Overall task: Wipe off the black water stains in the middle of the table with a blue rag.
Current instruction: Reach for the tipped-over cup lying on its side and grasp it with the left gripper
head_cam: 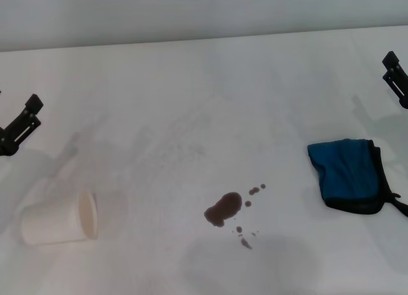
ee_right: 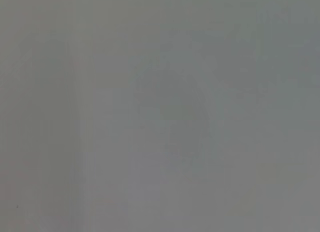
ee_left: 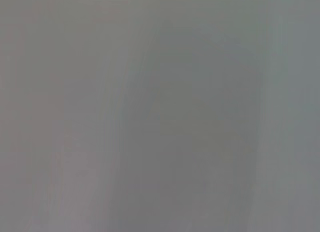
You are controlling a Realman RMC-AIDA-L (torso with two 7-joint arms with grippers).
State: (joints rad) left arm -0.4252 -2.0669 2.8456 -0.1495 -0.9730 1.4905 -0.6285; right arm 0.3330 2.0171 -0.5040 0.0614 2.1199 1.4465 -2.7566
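The black water stains (head_cam: pixel 222 208) lie on the white table (head_cam: pixel 191 104) a little right of the middle near the front: one oblong dark blotch with several tiny droplets around. The blue rag (head_cam: pixel 347 172), folded, with black edging, lies on the table to the right of the stains. My right gripper (head_cam: pixel 395 75) is at the far right edge, behind the rag and apart from it. My left gripper (head_cam: pixel 22 123) is at the far left edge, holding nothing that I can see. Both wrist views show only plain grey surface.
A white paper cup (head_cam: pixel 60 220) lies on its side at the front left, its mouth facing right. The table's far edge (head_cam: pixel 204 40) runs along the top of the head view.
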